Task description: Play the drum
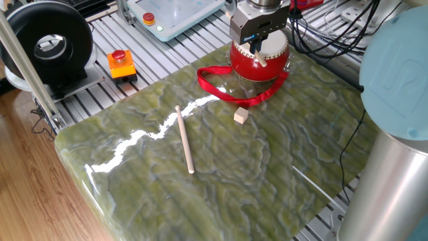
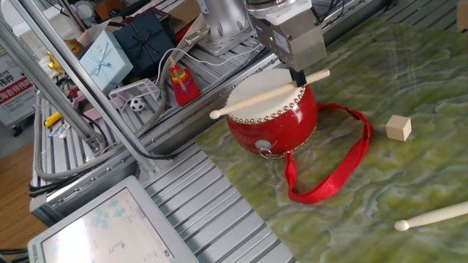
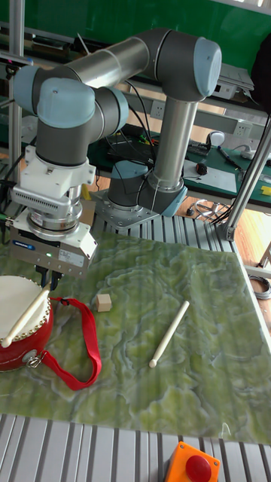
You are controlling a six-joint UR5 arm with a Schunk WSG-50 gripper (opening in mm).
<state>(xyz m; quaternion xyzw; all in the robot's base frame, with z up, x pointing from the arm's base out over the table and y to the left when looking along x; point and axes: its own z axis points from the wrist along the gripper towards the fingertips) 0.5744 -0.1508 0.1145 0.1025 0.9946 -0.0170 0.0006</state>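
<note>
The drum (image 2: 274, 130) has a glossy red body and a cream skin, and stands at the edge of the green marbled table (image 1: 221, 181). Its red ribbon strap (image 2: 338, 174) trails on the table. My gripper (image 2: 298, 76) hangs over the drum's rim, shut on a wooden drumstick (image 2: 263, 95). That stick lies low across the skin, its round head past the rim. The same drum (image 3: 16, 331), gripper (image 3: 47, 285) and held stick (image 3: 26, 316) show in the tall view. From the first fixed view, the gripper (image 1: 257, 45) covers part of the drum (image 1: 249, 68).
A second drumstick (image 1: 184, 140) lies loose mid-table. A small wooden cube (image 1: 241, 116) sits near the strap. An orange box with a red button (image 1: 122, 63) stands on the slatted metal bench beside the table. Cables and boxes (image 2: 110, 55) crowd the area behind the drum.
</note>
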